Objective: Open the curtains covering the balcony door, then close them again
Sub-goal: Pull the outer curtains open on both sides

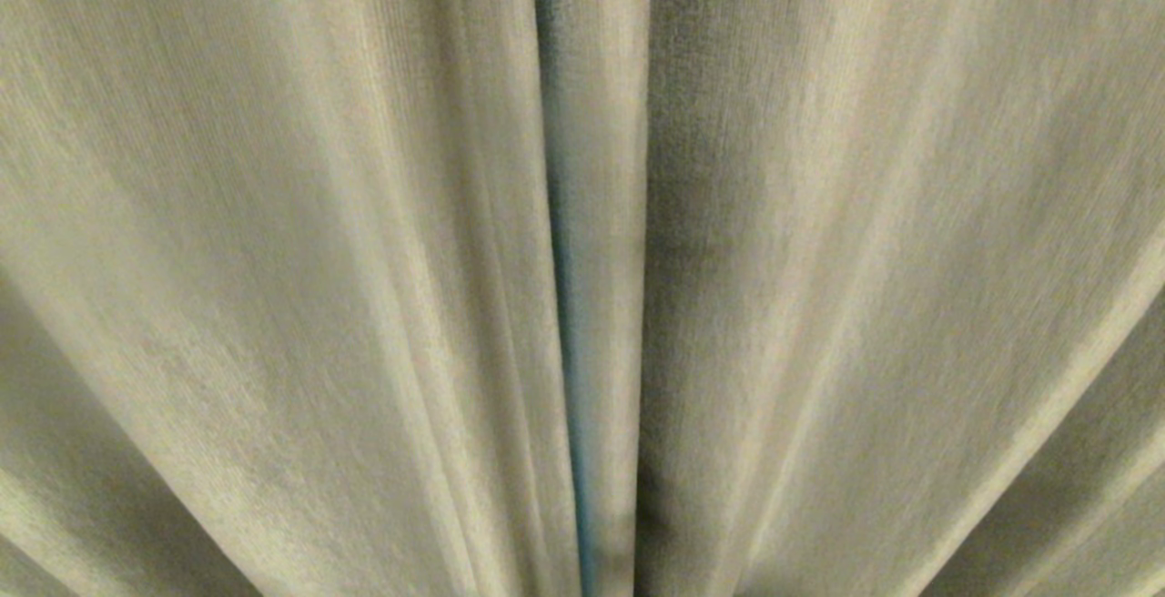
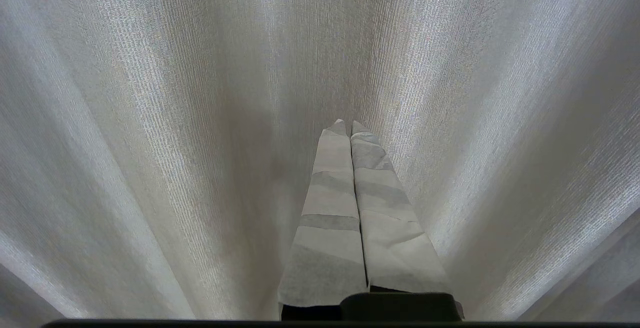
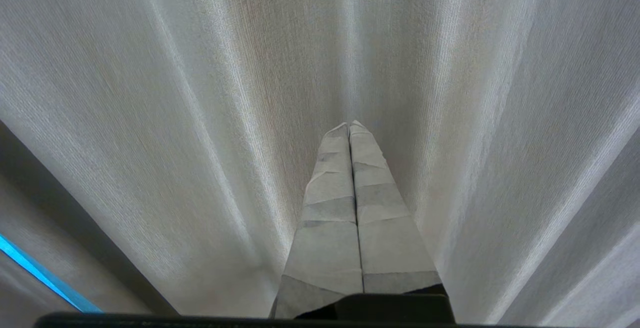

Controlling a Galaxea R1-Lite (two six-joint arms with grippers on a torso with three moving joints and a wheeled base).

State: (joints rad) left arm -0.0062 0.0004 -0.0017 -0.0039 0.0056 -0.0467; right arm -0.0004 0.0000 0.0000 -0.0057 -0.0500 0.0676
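The curtains [image 1: 319,260] filled the head view edge to edge: heavy beige-grey woven drapes, hanging in long pleats that fanned outward toward the top edge. Two panels met at the middle, and there a thin bluish sliver [image 1: 560,260] showed in the slit between them. Drawn shut, right in front of the robot!

The head view caught neither arm. The left wrist view gave what it lacked: the left pincer [image 2: 346,124], its tape-wrapped fingers [image 2: 330,208] pressed together with nothing between them, pointing at the pleated cloth just ahead. Whether the tips touched the fabric could not be told.

The right wrist view showed the right pincer [image 3: 349,125] likewise closed and empty, facing the drape. Only this view caught a bright blue strip [image 3: 40,273] at a fold off to one side.
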